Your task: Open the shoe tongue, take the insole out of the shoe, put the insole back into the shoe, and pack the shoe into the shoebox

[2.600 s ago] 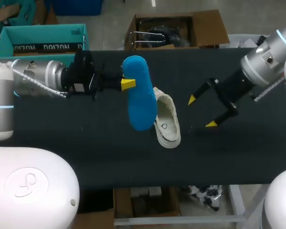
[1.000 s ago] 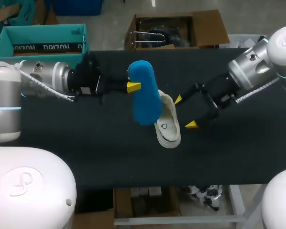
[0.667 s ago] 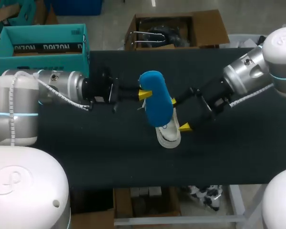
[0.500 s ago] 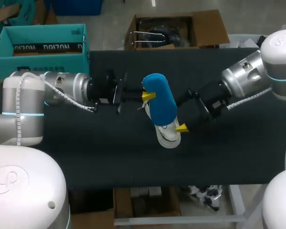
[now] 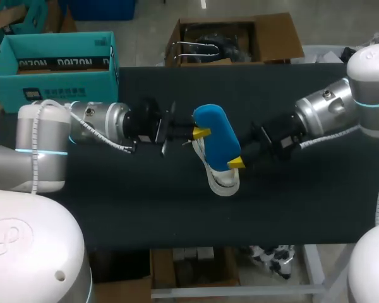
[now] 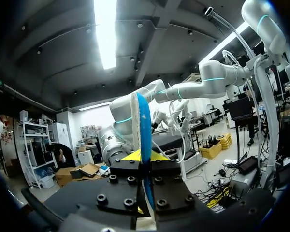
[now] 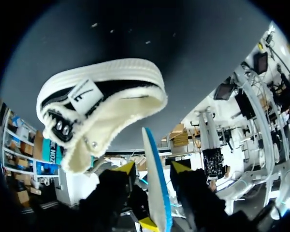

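Note:
My left gripper (image 5: 201, 133) is shut on a blue insole (image 5: 215, 137) and holds it tilted over the white shoe (image 5: 220, 178), which lies mid-table. In the left wrist view the insole (image 6: 143, 126) stands edge-on between the yellow tips of my left gripper (image 6: 145, 155). My right gripper (image 5: 234, 158) is at the insole's near end. In the right wrist view the insole's edge (image 7: 156, 186) sits between the fingers of my right gripper (image 7: 153, 166), with a gap showing on one side. The fleece-lined shoe (image 7: 101, 104) lies just ahead of it. The teal shoebox (image 5: 57, 60) stands open at the back left.
The black table (image 5: 114, 202) stretches out to the left of the shoe and in front of it. My two arms meet over its middle from opposite sides.
My left arm has carried the insole rightward and down over the shoe. My right gripper has come in from the right and its fingers have narrowed around the insole's end.

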`<state>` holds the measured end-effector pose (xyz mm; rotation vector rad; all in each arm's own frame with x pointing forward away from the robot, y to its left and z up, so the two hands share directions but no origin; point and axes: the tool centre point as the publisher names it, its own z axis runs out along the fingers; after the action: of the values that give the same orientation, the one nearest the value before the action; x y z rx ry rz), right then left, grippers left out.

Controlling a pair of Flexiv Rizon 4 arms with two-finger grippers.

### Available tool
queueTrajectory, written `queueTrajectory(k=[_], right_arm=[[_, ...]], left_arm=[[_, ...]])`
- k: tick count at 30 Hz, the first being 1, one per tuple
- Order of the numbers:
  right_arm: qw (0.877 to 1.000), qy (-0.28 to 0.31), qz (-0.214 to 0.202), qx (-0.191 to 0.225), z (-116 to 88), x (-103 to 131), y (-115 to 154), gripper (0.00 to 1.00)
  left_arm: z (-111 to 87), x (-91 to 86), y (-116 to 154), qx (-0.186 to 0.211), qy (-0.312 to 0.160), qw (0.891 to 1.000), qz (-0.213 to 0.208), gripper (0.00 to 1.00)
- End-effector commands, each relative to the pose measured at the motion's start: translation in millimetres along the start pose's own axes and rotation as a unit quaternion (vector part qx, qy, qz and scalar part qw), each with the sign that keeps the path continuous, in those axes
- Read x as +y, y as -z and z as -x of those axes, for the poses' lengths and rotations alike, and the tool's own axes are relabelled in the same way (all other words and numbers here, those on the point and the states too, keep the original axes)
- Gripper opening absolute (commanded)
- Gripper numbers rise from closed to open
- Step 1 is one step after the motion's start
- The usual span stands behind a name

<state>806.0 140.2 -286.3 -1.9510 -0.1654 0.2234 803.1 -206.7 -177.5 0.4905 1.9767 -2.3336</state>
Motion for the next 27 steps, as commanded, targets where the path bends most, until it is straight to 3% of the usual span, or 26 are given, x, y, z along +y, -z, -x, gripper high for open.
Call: queueTrajectory(k=[1, 5, 22, 25, 26, 27], right_arm=[[1.0, -0.009, -0.004, -0.003, -1, 3, 4, 0.45], [1.0, -0.009, -0.005, 0.005, 1, 6, 9, 0.53], [0.999, 0.019, -0.023, 0.022, 1, 12, 11, 0.47], [0.999, 0.021, -0.024, 0.022, 0, 11, 11, 0.27], [0.999, 0.024, -0.025, 0.023, 0, 11, 11, 0.1], [0.999, 0.025, -0.025, 0.024, 0, 10, 11, 0.0]], left_arm=[[-0.7, 4.1, 0, 0.003, 0.0, 1.0, -0.012, 0.0], [-2.5, 0.3, 0, 0.005, -0.002, 1.0, -0.013, 0.0], [-11.1, 8.8, -1, 0.002, 0.003, 1.0, -0.006, 0.0], [-11.4, 10.3, -1, 0.001, 0.005, 1.0, -0.007, 0.0], [-11.4, 11.0, -1, 0.0, 0.005, 1.0, -0.007, 0.0], [-11.3, 11.5, -1, 0.0, 0.005, 1.0, -0.007, 0.0]])
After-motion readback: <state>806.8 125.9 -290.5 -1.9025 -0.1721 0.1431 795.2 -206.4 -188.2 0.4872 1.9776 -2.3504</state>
